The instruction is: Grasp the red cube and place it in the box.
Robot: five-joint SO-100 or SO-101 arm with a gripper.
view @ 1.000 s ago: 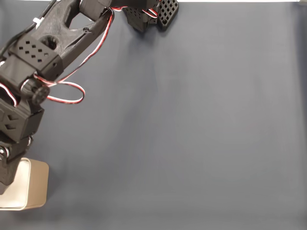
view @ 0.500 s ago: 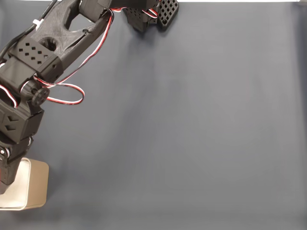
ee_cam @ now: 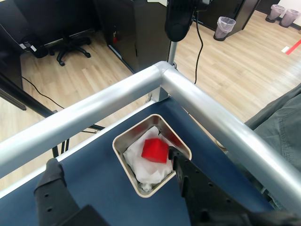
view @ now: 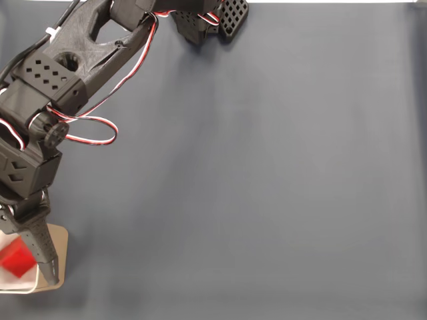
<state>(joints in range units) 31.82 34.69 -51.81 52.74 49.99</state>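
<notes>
In the wrist view the red cube (ee_cam: 154,150) lies on white paper inside the beige box (ee_cam: 123,141), which sits in the table's corner. My gripper (ee_cam: 114,158) hangs open above the box, its black fingers on either side, and neither finger touches the cube. From the fixed view the red cube (view: 15,259) shows in the box (view: 60,233) at the bottom left, with one black finger (view: 41,248) lying across the box to the cube's right.
Dark blue cloth (view: 267,173) covers the table. The arm's base (view: 207,20) stands at the top edge, with red and white wires (view: 93,127) looping off the arm. A silver rail (ee_cam: 211,113) runs round the table corner close behind the box.
The gripper has opened over the box: one finger swung out to the right. The red cube, hidden before, now lies uncovered in the box.
</notes>
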